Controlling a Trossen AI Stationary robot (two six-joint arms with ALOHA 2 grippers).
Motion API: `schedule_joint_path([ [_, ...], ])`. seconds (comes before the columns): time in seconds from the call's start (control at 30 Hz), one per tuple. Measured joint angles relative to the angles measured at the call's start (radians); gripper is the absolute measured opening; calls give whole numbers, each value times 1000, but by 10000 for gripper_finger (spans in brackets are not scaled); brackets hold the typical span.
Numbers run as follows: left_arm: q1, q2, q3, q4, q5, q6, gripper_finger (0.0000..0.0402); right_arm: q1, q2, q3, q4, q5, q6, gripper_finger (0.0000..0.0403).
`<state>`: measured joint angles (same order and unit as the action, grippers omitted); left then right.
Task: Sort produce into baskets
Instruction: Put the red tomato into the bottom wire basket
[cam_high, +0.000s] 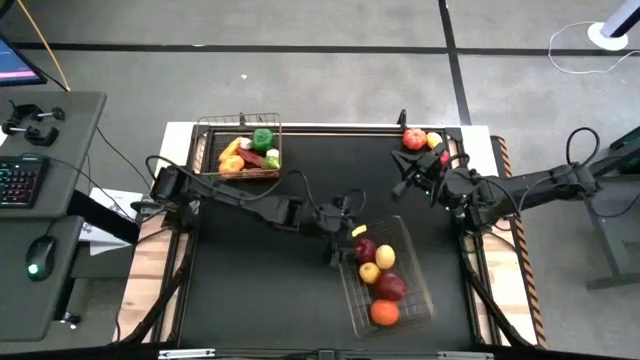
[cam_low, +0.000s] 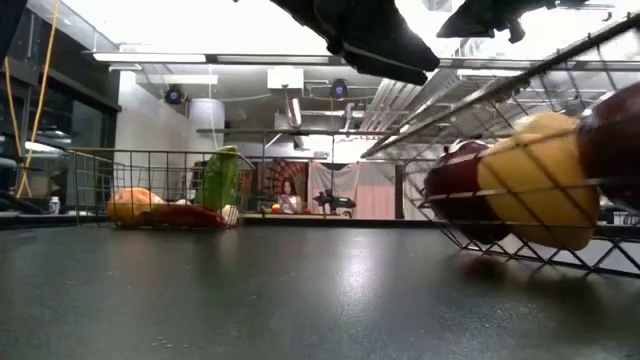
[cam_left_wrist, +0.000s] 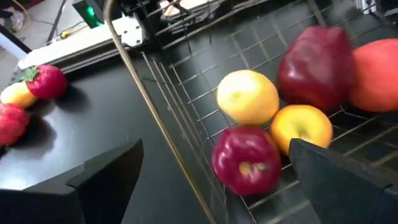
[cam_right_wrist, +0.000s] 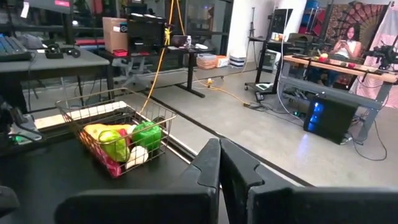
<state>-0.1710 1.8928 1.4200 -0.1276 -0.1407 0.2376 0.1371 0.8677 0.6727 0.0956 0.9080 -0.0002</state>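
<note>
The produce is split by kind, and that seems to explain the layout: fruit sits in the silvery wire basket (cam_high: 352, 300) toward the near right of the table, vegetables in the coppery-rimmed basket (cam_high: 240, 121) at the far left. In the fruit basket lie a dark-red apple (cam_high: 366, 249), a yellow lemon (cam_high: 385, 257), a second yellow fruit (cam_high: 369, 272), another dark-red piece (cam_high: 390, 287) and an orange (cam_high: 384, 313). The left gripper (cam_high: 345, 240) hovers at that basket's far rim with its fingers spread wide and nothing between them; its wrist view looks straight down on the apple (cam_left_wrist: 247, 159) and the lemons, so I judge it has just let a fruit go or is lining up over the basket. The vegetable basket holds a green pepper (cam_high: 262, 138), yellow-orange pieces (cam_high: 232, 155), a dark-red piece and something white, as the right wrist view also shows (cam_right_wrist: 118, 146). Two or three pieces are not yet sorted: a red fruit (cam_high: 414, 139) and a small yellow one (cam_high: 434, 140) rest on the mat at the far right corner. The right gripper (cam_high: 405, 180) waits just beside them, fingers pressed together and holding nothing.
</note>
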Motion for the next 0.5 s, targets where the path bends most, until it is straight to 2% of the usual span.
schedule_joint_path([
  [0.23,-7,-42,-2,-44,-4,12,393,0,-6,0,-1,-2,0,0],
  [0.4,-21,-179,1,-203,-41,3,393,-16,-33,8,-15,21,3,6],
  [0.5,-31,-288,-21,-270,-29,-44,393,-79,-24,79,-169,45,33,34],
])
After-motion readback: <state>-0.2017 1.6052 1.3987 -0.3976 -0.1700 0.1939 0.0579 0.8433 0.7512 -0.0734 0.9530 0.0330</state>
